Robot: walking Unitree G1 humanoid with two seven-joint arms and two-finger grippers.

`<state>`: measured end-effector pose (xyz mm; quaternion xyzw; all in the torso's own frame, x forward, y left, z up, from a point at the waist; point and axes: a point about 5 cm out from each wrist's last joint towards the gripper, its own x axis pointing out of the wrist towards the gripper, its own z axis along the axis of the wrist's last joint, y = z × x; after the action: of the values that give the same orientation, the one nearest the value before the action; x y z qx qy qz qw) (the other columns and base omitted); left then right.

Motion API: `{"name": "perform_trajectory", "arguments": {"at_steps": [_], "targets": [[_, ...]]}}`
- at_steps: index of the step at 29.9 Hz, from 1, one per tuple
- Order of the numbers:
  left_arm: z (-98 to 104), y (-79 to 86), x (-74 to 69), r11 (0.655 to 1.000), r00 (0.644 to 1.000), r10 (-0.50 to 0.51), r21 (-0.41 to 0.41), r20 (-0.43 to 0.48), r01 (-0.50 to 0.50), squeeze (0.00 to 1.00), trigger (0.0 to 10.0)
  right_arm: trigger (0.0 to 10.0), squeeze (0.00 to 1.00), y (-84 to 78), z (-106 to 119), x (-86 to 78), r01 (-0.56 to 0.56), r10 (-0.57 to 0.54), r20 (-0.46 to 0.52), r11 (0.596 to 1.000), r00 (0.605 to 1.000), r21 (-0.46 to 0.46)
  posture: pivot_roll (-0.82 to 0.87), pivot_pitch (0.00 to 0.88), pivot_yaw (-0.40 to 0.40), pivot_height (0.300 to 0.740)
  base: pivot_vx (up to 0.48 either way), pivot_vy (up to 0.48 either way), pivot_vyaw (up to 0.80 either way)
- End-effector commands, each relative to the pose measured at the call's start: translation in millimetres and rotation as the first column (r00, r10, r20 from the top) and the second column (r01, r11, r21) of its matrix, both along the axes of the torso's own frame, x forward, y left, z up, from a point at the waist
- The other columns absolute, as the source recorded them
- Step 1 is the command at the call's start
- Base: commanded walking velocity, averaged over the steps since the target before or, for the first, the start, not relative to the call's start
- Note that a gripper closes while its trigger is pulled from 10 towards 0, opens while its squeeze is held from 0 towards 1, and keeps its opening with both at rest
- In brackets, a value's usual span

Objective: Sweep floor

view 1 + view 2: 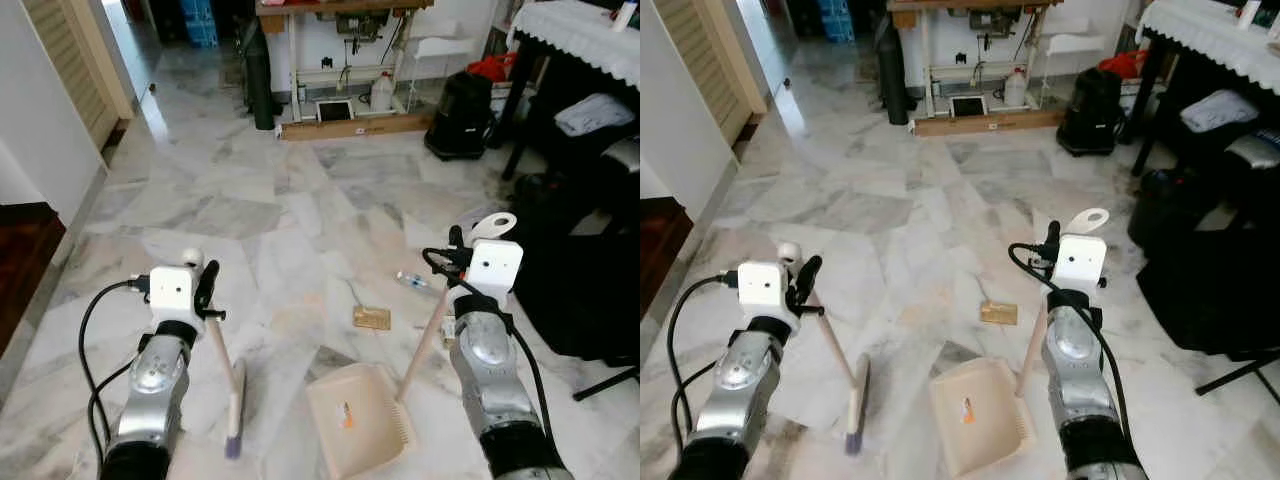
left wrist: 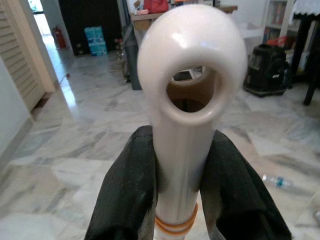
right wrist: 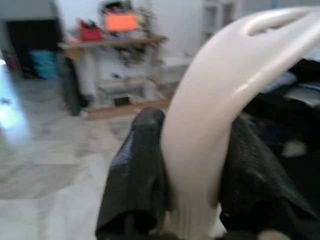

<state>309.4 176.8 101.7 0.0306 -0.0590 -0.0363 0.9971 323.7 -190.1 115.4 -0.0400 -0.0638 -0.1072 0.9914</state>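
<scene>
The left claw grips the broom handle, bristles on the near floor. The right claw clamps the dustpan handle, its pan flat just right of the broom. A brown scrap lies beyond the pan.

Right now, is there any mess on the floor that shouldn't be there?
Yes. A small tan scrap and a plastic bottle lie loose on the marble floor, ahead of the dustpan. One orange bit already sits inside it.
</scene>
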Motion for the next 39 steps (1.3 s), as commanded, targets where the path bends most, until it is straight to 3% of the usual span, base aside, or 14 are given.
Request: {"name": "perform_trajectory", "arguments": {"at_steps": [1,39], "targets": [[12.3,7.3,3.1,1.0,0.998,0.017,0.011,0.055,-0.018,0.0,10.0,10.0,0.0,5.5,13.1,5.6,-0.018,0.019,0.046,1.0,0.999,-0.007,-0.15,0.0,0.021,0.74,0.375,0.0,0.0],[10.0,7.6,2.2,1.0,0.999,0.019,0.011,0.045,-0.02,0.0,10.0,10.0,0.0,8.6,10.0,6.2,-0.056,0.056,0.025,0.998,0.998,-0.001,-0.14,0.0,0.022,0.74,0.373,0.0,0.0]]}}
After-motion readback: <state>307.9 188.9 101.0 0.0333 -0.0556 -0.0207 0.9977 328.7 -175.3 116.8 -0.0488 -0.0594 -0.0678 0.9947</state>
